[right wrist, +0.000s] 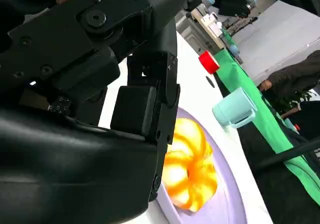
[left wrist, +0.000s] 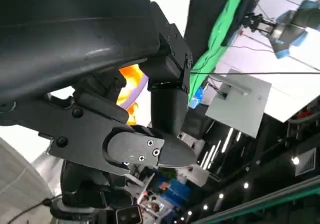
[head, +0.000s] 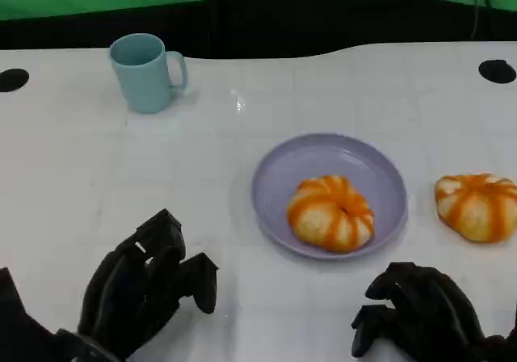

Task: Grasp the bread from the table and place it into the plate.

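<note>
A lilac plate [head: 276, 166] sits mid-table with one orange-and-white striped bread [head: 331, 212] lying in it. A second bread of the same kind [head: 478, 206] lies on the table to the plate's right, apart from it. My left hand [head: 149, 285] hovers near the front edge, left of the plate, holding nothing. My right hand [head: 420, 313] hovers in front of the plate, fingers bent and apart, with nothing in it. In the right wrist view the bread [right wrist: 190, 169] in the plate [right wrist: 227, 204] lies just past my fingers [right wrist: 145, 109]. The left wrist view catches a sliver of bread [left wrist: 131, 79].
A light blue mug [head: 147, 71] stands at the back left, seen again as the mug [right wrist: 234, 107] in the right wrist view. Black round holes [head: 497, 71] mark the table's far corners. A red cylinder [right wrist: 209, 62] stands on the table's far left end and a person [right wrist: 290, 79] is beyond the table.
</note>
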Robot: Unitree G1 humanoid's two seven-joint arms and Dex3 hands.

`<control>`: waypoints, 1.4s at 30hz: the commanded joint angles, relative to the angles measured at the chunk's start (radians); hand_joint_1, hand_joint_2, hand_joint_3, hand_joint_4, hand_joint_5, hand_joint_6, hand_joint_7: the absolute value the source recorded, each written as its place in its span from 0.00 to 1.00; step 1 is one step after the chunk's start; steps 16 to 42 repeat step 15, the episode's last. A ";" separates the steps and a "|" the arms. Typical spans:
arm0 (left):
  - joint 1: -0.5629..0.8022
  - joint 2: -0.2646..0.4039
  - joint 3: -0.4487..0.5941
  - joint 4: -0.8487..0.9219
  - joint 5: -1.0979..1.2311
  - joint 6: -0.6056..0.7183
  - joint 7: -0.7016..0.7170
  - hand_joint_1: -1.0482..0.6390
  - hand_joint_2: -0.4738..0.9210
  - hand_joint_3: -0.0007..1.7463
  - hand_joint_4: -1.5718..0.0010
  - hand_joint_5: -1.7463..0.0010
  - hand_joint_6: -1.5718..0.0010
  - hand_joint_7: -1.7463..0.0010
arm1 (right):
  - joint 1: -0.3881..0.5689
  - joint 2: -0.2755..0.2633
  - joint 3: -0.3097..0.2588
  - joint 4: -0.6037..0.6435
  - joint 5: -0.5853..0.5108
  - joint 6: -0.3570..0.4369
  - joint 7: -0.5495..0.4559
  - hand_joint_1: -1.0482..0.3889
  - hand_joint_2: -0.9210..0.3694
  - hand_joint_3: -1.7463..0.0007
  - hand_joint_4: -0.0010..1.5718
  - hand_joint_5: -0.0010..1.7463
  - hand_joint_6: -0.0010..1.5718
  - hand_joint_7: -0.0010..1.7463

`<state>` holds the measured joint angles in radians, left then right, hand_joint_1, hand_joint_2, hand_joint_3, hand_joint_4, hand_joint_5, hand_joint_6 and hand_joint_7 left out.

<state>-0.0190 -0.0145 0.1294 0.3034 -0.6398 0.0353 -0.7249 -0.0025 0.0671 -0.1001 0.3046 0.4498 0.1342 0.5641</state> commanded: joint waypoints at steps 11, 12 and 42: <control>-0.014 0.002 0.027 0.020 0.032 -0.013 -0.014 0.22 1.00 0.12 0.40 0.00 0.56 0.00 | -0.013 -0.008 -0.012 0.020 0.004 -0.015 0.007 0.00 0.16 1.00 0.99 0.44 1.00 0.22; -0.015 0.002 0.026 0.023 0.037 -0.019 -0.018 0.22 1.00 0.13 0.40 0.00 0.56 0.00 | -0.013 -0.008 -0.012 0.021 0.006 -0.016 0.010 0.00 0.16 1.00 0.99 0.44 1.00 0.22; -0.016 0.005 0.021 0.031 0.061 -0.040 -0.027 0.21 1.00 0.14 0.41 0.00 0.57 0.00 | -0.014 -0.007 -0.014 0.021 0.009 -0.014 0.011 0.01 0.16 1.00 0.99 0.44 1.00 0.22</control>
